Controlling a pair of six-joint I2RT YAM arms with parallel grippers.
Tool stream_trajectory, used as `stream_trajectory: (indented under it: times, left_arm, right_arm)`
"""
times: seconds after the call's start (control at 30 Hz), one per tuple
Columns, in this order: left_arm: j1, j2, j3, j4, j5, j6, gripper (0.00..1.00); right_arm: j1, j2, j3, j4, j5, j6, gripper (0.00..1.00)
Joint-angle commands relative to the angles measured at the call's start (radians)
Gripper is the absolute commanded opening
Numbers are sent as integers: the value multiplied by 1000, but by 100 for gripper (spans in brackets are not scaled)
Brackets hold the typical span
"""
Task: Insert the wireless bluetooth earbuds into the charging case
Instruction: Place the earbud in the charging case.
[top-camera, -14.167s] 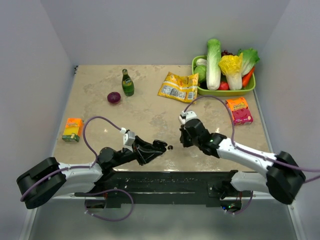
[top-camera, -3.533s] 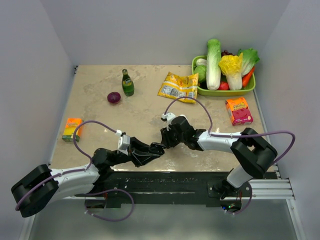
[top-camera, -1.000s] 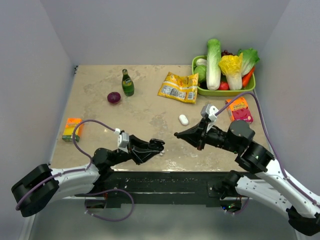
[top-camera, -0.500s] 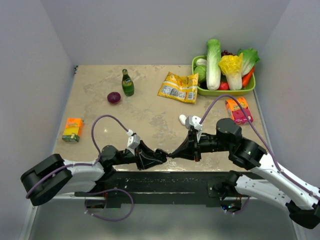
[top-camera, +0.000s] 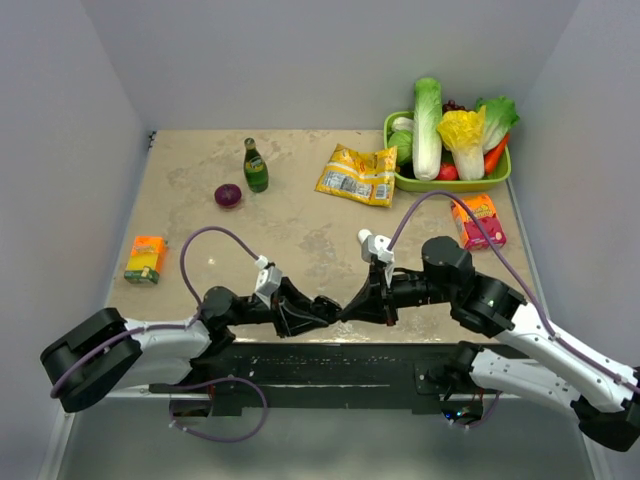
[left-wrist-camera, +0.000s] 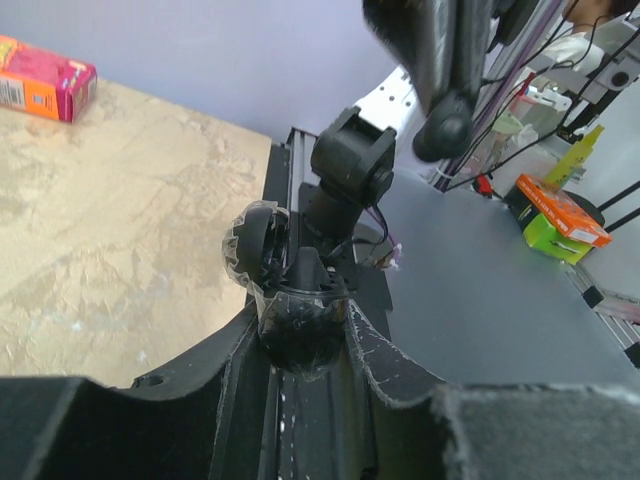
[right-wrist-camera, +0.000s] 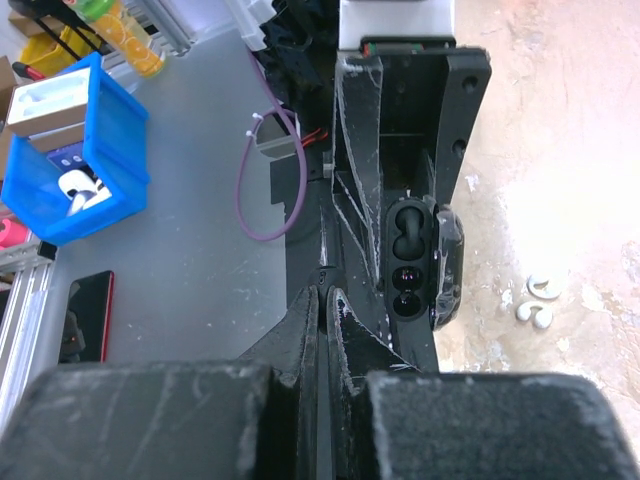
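Charging case (right-wrist-camera: 420, 265) in left gripper (left-wrist-camera: 300, 335): small dark glossy plastic case with its lid swung open, clamped between the left jaws at the near edge of the beige marbled table (right-wrist-camera: 560, 150). Its open face is turned toward the right wrist camera. Advice: hold that face level and motionless as the target.
Right gripper (right-wrist-camera: 322, 300): slim black fingers pressed together with a small black earbud held between them, tips just beside the case. Judgement: the jaws already hold an earbud, which can go straight to the case.
Earbuds (right-wrist-camera: 545, 287): the one to insert is black and in the right gripper. Two tiny glossy white curved plastic pieces lie close together on the table, just beside the case. Neither is the one to insert.
Wells (right-wrist-camera: 407, 232): two dark recesses in the case. They look empty, though this is not certain. Judgement: keep the held earbud pinched lightly by its sides, match its curve to a well, and press gently. A piece this small is likely to slip.
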Motion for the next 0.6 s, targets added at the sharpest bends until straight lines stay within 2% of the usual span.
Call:
stream_trajectory:
  times: [0.0, 0.27, 0.57]
  left_arm:
    - [4, -33, 65, 616, 22, 28, 0]
    - [3, -49, 140, 591, 62, 30, 0]
    - [3, -65, 129, 589, 62, 22, 0]
  right_arm:
    - [10, 11, 39, 24, -1, -14, 0]
    - [16, 40, 74, 14, 45, -37, 0]
    - [18, 33, 94, 42, 137, -36, 0]
